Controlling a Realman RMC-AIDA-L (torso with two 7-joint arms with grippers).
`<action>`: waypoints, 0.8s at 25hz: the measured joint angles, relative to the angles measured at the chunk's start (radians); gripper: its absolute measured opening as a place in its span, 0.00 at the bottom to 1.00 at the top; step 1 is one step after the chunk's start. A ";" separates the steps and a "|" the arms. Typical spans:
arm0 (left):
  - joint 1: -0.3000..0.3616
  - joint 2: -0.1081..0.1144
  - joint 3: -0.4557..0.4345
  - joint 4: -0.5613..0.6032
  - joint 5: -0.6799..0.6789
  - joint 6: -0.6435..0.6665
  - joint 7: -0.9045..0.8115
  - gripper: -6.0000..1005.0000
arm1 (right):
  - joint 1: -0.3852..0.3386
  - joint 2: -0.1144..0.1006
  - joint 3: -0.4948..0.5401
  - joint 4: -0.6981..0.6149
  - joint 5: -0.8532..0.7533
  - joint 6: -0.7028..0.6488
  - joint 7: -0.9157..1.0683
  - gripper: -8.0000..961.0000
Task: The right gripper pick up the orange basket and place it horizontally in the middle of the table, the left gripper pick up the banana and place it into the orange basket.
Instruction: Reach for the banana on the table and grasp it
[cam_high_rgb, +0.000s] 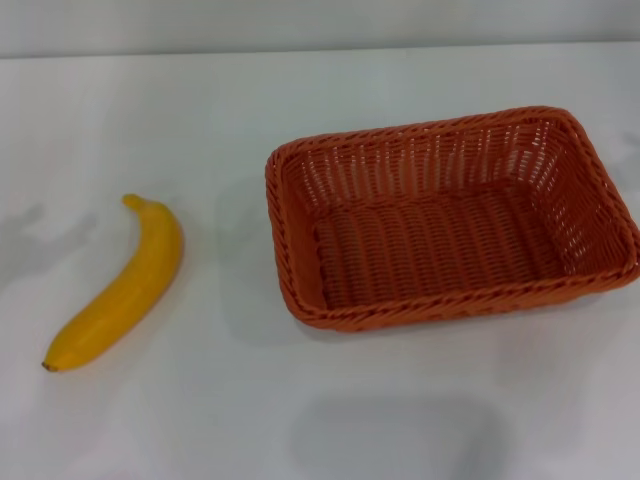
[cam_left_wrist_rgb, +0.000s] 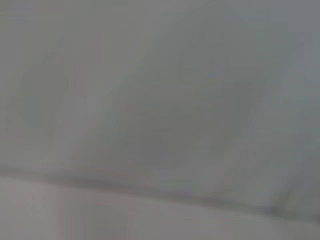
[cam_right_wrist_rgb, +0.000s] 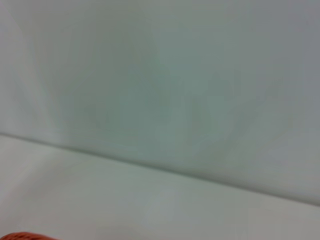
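The orange basket (cam_high_rgb: 450, 220) stands upright and empty on the white table (cam_high_rgb: 300, 400), right of centre, its long side running roughly left to right with a slight tilt. A sliver of its rim (cam_right_wrist_rgb: 22, 236) shows at the edge of the right wrist view. The yellow banana (cam_high_rgb: 120, 285) lies flat on the table at the left, apart from the basket, its dark tip toward the front. Neither gripper appears in any view. The left wrist view holds only blurred grey surface.
The table's far edge (cam_high_rgb: 320, 50) meets a pale wall at the back. Bare tabletop lies between the banana and the basket and along the front.
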 joint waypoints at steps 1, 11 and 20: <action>-0.020 0.011 0.000 -0.020 0.059 -0.012 -0.056 0.80 | -0.021 -0.001 0.010 0.006 0.027 -0.014 -0.028 0.88; -0.360 0.113 0.035 -0.027 0.623 -0.231 -0.300 0.80 | -0.160 0.006 0.067 0.045 0.226 -0.083 -0.226 0.87; -0.571 0.125 0.178 0.143 0.909 -0.305 -0.310 0.79 | -0.181 0.006 0.077 0.094 0.292 -0.119 -0.279 0.87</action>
